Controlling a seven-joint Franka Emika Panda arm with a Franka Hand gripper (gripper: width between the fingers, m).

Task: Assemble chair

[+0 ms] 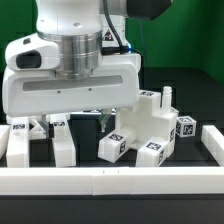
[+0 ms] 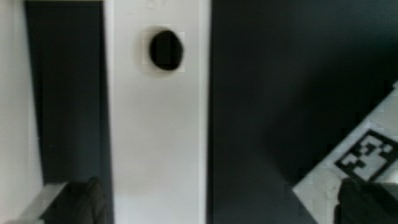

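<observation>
The chair is in loose white parts with black-and-white tags. A joined cluster of chair blocks (image 1: 150, 128) stands at the exterior view's right, with a peg sticking up from it. Two narrow chair pieces (image 1: 62, 140) (image 1: 22, 140) lie at the exterior view's left. My gripper (image 1: 75, 120) hangs low over the nearer narrow piece. In the wrist view my gripper (image 2: 222, 206) is open, its dark fingertips (image 2: 80, 205) far apart. A long white piece with an oval hole (image 2: 157, 120) runs between them, close to one finger. A tagged part (image 2: 365, 150) shows by the other finger.
A long plain white border rail (image 1: 110, 180) runs across the front of the table, and another rail piece (image 1: 212, 140) stands at the exterior view's right. A further white strip (image 2: 15, 100) lies beside the holed piece. The backdrop is green.
</observation>
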